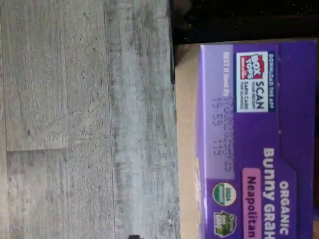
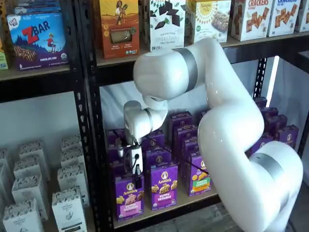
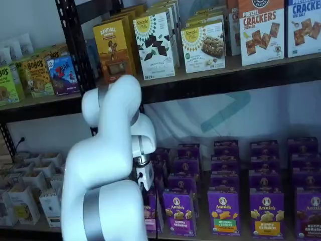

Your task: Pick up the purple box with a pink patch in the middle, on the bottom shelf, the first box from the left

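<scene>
So the arm's got its gripper (image 2: 136,178) hanging right in front of the purple box (image 2: 129,196), the Annie's bunny snack one with the pink label panel, which stands upright at the front edge of the bottom shelf (image 2: 193,202), next to the rack's black upright. The fingers (image 2: 137,181) hang nose-down just in front of that box, but they show side-on and I can't tell a gap from the shelf views; I'd guess they're spread ready to go around it, and nothing is held. The wrist view looks straight down on that box's top flap (image 1: 254,99), with the "Neapolitan" pink tag peeking out, but it sits off to the right of the fingers, not yet lined up for a top-down grab. Counting the front row beside that box: three purple Annie's boxes clearly show in a shelf view, pink, then lilac (image 2: 163,185), then green (image 2: 198,175), with more stacked behind each.
</scene>
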Controlling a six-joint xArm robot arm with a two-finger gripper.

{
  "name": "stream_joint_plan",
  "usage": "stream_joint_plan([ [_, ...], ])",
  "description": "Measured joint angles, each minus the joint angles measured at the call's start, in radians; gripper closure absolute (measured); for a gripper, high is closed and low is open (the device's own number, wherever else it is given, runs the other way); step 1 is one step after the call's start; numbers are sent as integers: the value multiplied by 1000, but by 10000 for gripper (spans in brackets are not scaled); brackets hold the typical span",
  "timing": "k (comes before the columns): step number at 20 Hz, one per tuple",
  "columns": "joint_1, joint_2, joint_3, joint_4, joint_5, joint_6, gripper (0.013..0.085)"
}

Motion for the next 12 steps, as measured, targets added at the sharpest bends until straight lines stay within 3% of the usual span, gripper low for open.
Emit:
stream_joint_plan([
  [12,6,29,-33,5,6,2,130],
])
